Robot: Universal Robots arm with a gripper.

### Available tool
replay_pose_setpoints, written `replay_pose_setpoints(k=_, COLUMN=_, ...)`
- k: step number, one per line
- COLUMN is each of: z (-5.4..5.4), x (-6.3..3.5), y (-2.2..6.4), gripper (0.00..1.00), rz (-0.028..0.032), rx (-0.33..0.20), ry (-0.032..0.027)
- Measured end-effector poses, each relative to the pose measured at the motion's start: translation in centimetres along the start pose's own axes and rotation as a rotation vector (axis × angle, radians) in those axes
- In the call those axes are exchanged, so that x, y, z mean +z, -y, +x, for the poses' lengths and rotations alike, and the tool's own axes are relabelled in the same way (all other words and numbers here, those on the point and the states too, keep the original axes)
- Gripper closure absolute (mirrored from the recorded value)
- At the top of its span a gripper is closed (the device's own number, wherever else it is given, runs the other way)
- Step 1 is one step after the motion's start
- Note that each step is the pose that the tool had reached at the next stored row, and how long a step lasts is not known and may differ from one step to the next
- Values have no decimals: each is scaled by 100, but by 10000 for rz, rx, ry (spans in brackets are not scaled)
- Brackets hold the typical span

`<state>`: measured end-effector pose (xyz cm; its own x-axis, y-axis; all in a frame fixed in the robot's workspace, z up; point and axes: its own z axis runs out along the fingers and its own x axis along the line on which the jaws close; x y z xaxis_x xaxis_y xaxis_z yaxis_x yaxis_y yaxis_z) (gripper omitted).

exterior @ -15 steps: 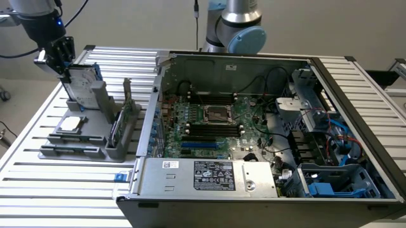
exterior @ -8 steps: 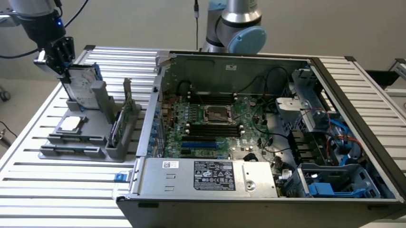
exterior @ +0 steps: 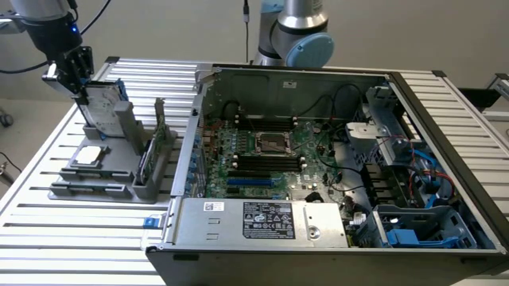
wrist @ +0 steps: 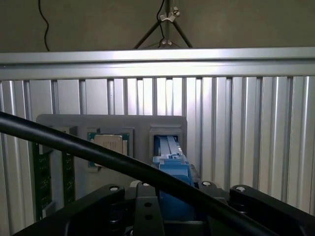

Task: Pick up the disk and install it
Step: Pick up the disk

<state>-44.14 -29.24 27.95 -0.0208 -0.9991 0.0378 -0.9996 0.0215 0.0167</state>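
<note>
Fingers [exterior: 80, 74] of gripper [exterior: 86, 88] part-closed on disk [exterior: 106, 102] top edge, disk upright in grey holder [exterior: 127, 179], exterior view's left of computer case [exterior: 318, 238].

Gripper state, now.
Gripper: fingers closed on the disk, which stands upright at the grey holder.

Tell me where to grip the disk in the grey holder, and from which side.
Take the disk by its exposed upper end, across its flat faces, coming from above: it stands on edge in the grey holder, whose slot walls cover its lower part.
</note>
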Motion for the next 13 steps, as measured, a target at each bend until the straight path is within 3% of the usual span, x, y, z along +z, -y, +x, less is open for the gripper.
replay_pose_setpoints(k=13, z=1, x=-10, y=0, gripper=67, rz=2, rx=0, ry=0)
